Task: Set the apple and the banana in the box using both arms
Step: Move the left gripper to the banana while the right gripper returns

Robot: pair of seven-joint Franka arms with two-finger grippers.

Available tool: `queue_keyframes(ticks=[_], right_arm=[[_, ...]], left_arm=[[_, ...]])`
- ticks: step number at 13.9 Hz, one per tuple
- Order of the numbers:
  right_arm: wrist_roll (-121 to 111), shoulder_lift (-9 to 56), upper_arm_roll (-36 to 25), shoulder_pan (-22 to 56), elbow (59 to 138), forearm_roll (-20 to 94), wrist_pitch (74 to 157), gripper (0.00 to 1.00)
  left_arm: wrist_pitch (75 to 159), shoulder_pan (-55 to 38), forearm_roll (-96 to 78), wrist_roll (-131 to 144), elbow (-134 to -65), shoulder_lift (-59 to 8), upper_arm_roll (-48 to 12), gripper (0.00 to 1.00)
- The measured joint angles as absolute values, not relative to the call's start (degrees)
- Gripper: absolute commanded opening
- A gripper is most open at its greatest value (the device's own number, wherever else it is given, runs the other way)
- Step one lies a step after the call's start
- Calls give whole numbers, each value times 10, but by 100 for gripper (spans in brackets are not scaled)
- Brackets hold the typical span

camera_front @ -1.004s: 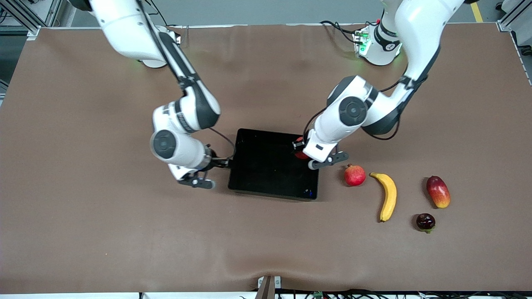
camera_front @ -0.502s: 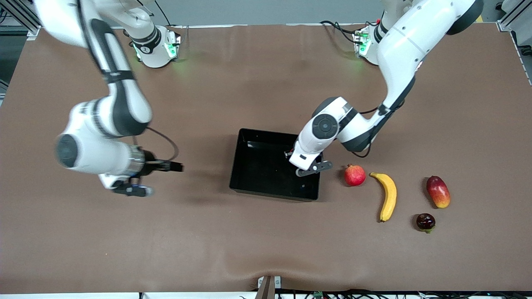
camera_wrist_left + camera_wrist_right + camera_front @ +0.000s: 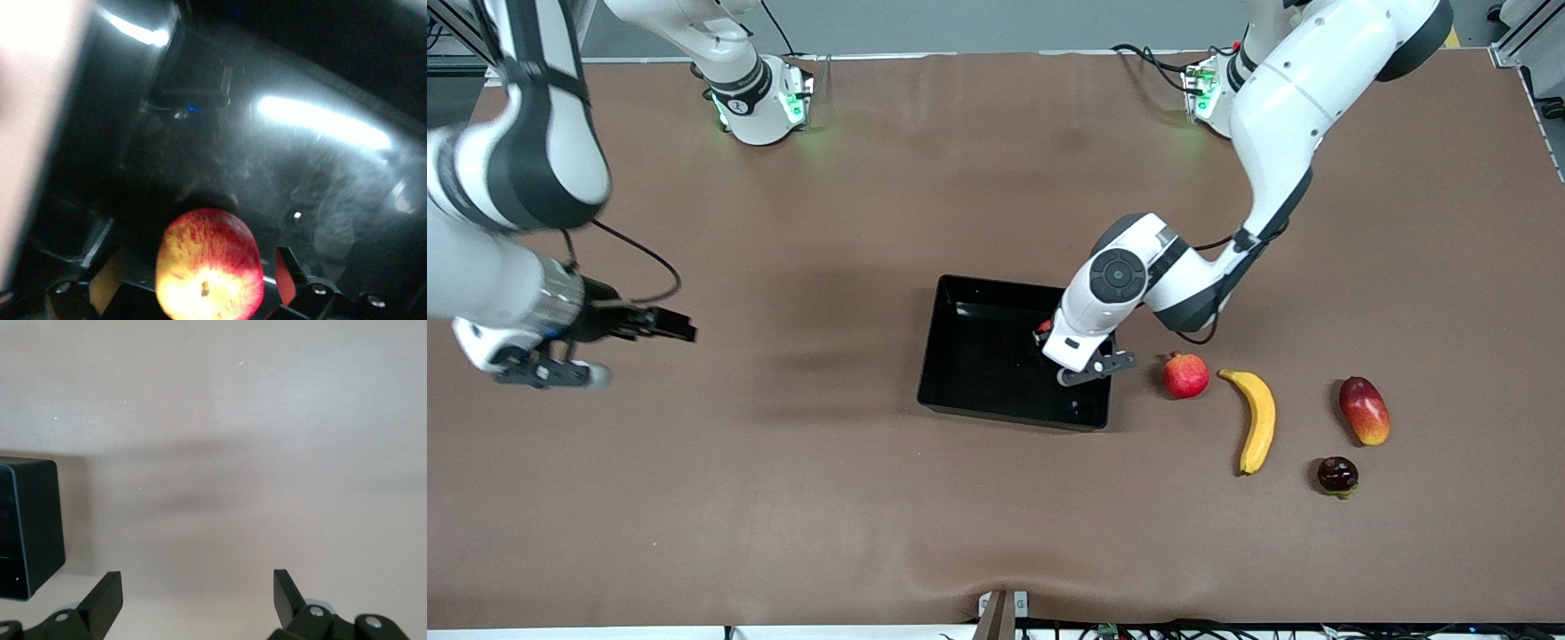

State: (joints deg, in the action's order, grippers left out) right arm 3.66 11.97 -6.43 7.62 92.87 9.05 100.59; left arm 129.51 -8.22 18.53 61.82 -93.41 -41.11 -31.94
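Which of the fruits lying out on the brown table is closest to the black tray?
The pomegranate, the round pinkish-red one with a crown tip, lies just beside the box. The banana, mango and small dark fruit lie farther toward the left arm's end.

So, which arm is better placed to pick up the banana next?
Left. The left gripper is in the box, open around the apple, with the banana lying toward its end of the table. The right gripper, open, hangs over bare table at the right arm's end.

Both arms: glossy white shells, dark grey joint bands and round joint caps. Black cables loop along the left arm (image 3: 1200, 267) and right arm (image 3: 516, 178). Green lights glow at both bases. Black grippers carry silver screws.
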Motion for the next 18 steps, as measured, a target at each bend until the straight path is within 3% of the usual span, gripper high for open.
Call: queue_keyframes(ticks=[5, 10, 15, 18], right_arm=[[28, 82, -63, 44, 878, 54, 904, 100], [27, 31, -57, 34, 857, 42, 854, 100], [-9, -3, -48, 20, 881, 32, 852, 100], [-40, -5, -46, 13, 882, 29, 847, 100]], left_arm=[[1092, -40, 163, 612, -820, -314, -320, 100], [1041, 78, 132, 454, -819, -278, -318, 100], [1077, 144, 168, 338, -867, -306, -313, 100], [1161, 172, 205, 308, -910, -343, -310, 87]])
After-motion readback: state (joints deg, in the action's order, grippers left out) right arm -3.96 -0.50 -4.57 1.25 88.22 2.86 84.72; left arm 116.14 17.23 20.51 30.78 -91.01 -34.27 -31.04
